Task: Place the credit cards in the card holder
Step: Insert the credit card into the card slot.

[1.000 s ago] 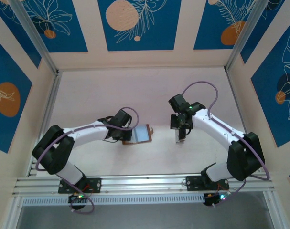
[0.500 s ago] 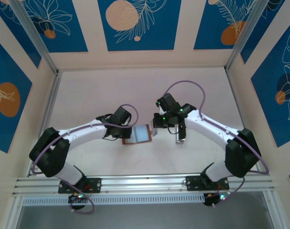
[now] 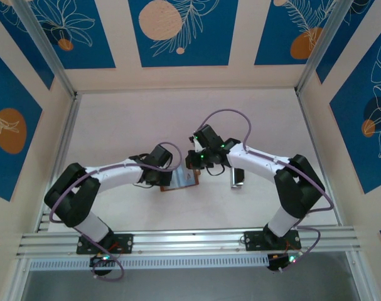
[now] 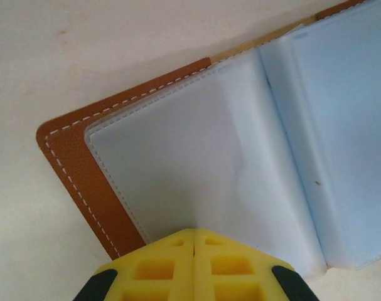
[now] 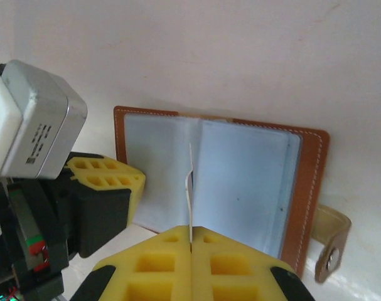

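Right now the small brown leather folding card holder (image 5: pixel 240 182) lies spread open on the pale table (image 3: pixel 134 125), its bluish-grey pockets facing up, between the two arms. The left gripper (image 4: pixel 195 238) has its yellow fingers clenched tight together, tips at the holder's left edge. The right gripper (image 5: pixel 191 235) pinches a thin pale grey-silver credit card (image 5: pixel 190 185) edge-on just above the centre fold.

The left arm (image 3: pixel 115 170) and the right arm (image 3: pixel 259 162) are built of glossy white shells joined by rounded black joint housings. A thin lilac cable (image 3: pixel 225 113) is looped at each wrist, where small green lights (image 3: pixel 203 152) are lit. The left gripper (image 4: pixel 194 237) and the right gripper (image 5: pixel 191 233) are fitted with yellow moulded fingers (image 5: pixel 159 269) marked by square recesses. A silver-grey box (image 5: pixel 42 119) with black lettering is mounted on the left wrist.
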You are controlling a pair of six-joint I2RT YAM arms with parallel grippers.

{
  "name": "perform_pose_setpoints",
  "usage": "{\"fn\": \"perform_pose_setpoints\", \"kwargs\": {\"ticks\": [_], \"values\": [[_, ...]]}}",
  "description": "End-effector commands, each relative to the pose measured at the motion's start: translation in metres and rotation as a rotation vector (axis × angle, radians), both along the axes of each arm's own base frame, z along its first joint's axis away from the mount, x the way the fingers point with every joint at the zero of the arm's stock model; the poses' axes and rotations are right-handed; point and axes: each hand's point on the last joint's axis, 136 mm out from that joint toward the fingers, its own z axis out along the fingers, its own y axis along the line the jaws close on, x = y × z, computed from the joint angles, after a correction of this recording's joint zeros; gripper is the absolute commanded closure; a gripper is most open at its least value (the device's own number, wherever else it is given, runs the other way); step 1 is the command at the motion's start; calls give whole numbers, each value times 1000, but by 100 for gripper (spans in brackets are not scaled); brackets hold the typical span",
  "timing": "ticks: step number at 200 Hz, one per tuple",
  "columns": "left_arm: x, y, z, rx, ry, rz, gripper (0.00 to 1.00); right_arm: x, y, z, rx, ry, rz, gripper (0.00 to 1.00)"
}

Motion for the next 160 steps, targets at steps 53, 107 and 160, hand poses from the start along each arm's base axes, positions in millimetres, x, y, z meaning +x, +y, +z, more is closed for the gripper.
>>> {"fn": "perform_pose_setpoints", "kwargs": {"ticks": [53,107,160], "values": [[-20,25,-19,76,50,20,97,12,22,-12,81,6,-6,100],[-24,29,-23,79,58,24,100,17,23,-17,69,1,-13,100],[-28,31,-23,76,60,30,100,22,25,-28,58,-7,-11,100]]}}
